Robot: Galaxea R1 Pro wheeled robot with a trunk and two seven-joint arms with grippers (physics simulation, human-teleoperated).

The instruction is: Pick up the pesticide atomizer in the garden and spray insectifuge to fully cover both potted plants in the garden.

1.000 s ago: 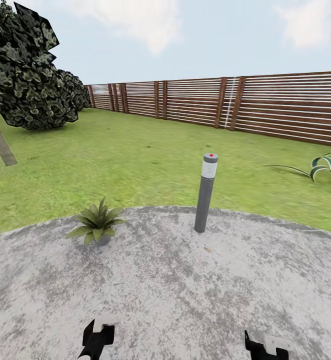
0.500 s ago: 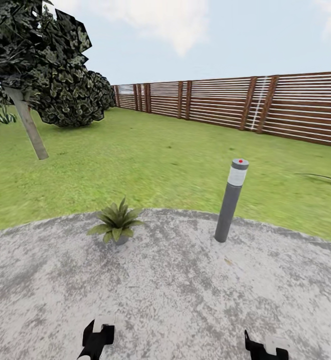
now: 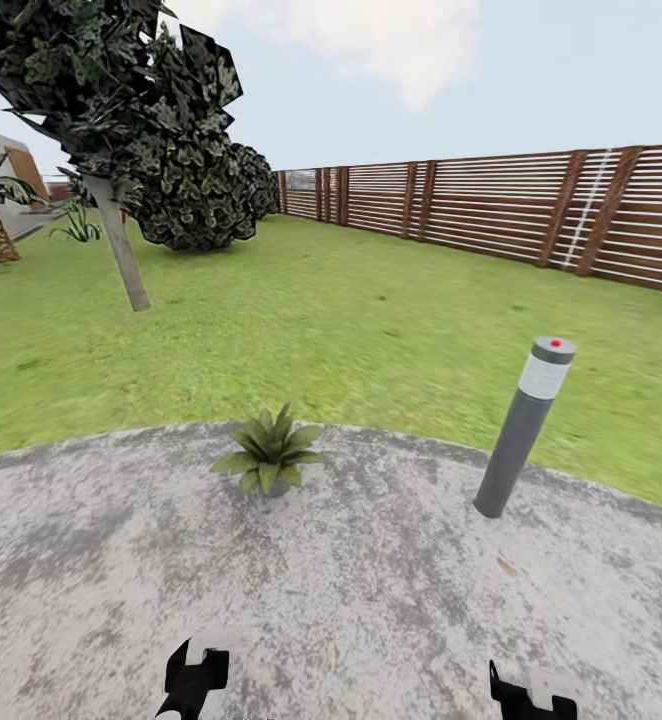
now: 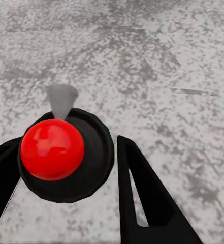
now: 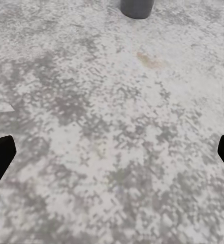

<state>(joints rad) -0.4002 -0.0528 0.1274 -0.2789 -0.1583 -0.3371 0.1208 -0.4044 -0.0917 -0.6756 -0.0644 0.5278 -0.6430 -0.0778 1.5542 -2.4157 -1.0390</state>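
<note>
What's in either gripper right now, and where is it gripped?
The left gripper holds the pesticide atomizer, fingers on either side of its dark round body below the red top. The right gripper is open, holding nothing.

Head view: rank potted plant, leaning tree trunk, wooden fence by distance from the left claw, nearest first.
From the left claw:
1. Potted plant, on the paved patio's far edge, just ahead and slightly right.
2. Leaning tree trunk, out on the lawn, ahead on the left.
3. Wooden fence, farthest, along the lawn's back edge, right.

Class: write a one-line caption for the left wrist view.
Left gripper holds the red-topped pesticide atomizer above the grey patio.
</note>
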